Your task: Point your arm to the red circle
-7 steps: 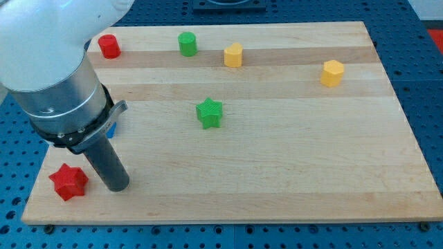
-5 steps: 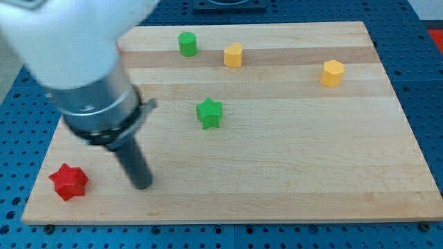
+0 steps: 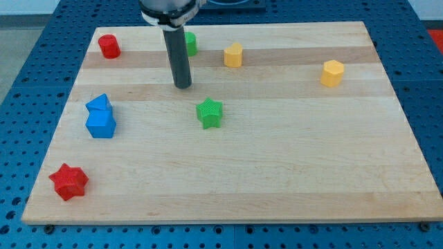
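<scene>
The red circle (image 3: pixel 109 46) sits near the board's top left corner. My tip (image 3: pixel 183 85) rests on the board in the upper middle, well to the right of the red circle and below it. The rod rises up from the tip and partly covers the green circle (image 3: pixel 190 43) behind it. The green star (image 3: pixel 209 113) lies just below and right of the tip, not touching it.
Two blue blocks (image 3: pixel 100 116) sit together at the left. A red star (image 3: pixel 68 182) lies at the bottom left corner. A yellow block (image 3: pixel 234 54) is at the top middle and another yellow block (image 3: pixel 332 72) at the right. The wooden board (image 3: pixel 277 173) has blue pegboard around it.
The arm has swung from the bottom left, near the red star, up and right to the upper middle of the board. The blue blocks and the red circle are now uncovered.
</scene>
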